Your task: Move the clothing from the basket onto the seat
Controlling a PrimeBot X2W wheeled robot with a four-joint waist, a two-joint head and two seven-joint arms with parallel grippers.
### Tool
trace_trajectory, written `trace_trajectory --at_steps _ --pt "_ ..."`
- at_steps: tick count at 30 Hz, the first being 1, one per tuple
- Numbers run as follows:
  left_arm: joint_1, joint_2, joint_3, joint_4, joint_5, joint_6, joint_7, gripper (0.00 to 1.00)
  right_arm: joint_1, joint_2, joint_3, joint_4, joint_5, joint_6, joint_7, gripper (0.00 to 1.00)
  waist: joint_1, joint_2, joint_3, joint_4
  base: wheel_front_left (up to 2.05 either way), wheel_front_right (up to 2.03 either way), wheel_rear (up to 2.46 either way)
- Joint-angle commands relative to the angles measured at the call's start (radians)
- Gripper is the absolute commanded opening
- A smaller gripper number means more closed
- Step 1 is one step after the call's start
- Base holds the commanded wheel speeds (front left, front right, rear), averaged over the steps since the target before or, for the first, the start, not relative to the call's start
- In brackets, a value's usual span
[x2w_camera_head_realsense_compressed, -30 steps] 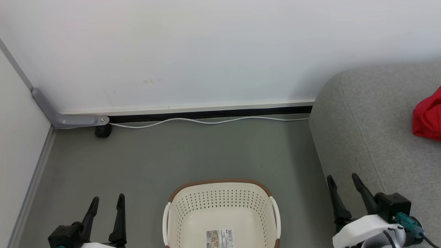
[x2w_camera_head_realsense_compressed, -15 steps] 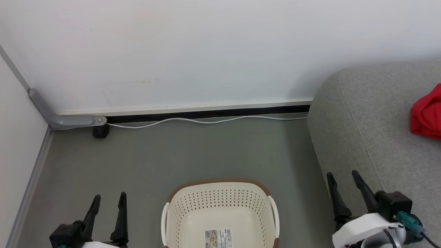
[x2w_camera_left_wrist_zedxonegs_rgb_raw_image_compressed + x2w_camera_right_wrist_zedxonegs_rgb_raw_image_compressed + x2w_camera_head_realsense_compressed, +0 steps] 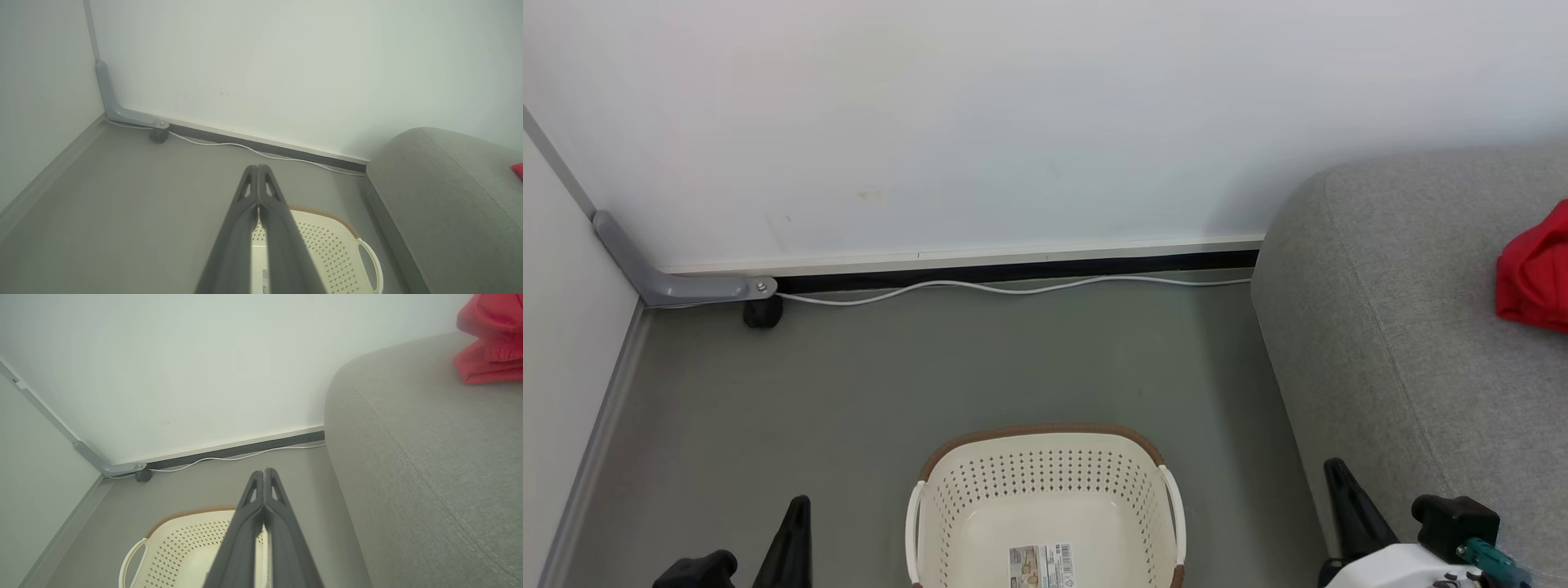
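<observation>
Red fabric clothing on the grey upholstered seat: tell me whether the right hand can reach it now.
Probably yes. The right hand is by the grey upholstered seat, and only bare cushion lies between it and the red fabric clothing. It is shut, so it must open first.

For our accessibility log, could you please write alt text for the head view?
An empty cream basket stands on the grey floor at bottom centre, a paper label on its base. Red clothing lies on the grey seat at right; the left gripper and right gripper flank the basket.
</observation>
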Motion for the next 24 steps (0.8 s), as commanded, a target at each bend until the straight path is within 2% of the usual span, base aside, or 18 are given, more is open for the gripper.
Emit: trace_trajectory --at_steps 1,24 --pt "-0.028 0.013 0.007 -0.029 -0.030 0.000 0.003 0.00 -0.031 -0.009 -0.010 -0.033 0.030 0.000 0.008 0.00 0.0002 0.0000 0.001 0.001 0.00 0.00 0.00" --pt "-0.056 0.017 0.017 -0.053 -0.281 -0.001 0.069 0.00 -0.037 -0.011 -0.048 -0.066 0.285 0.000 0.072 0.00 -0.0004 0.0000 0.002 0.005 0.00 0.00 0.00"
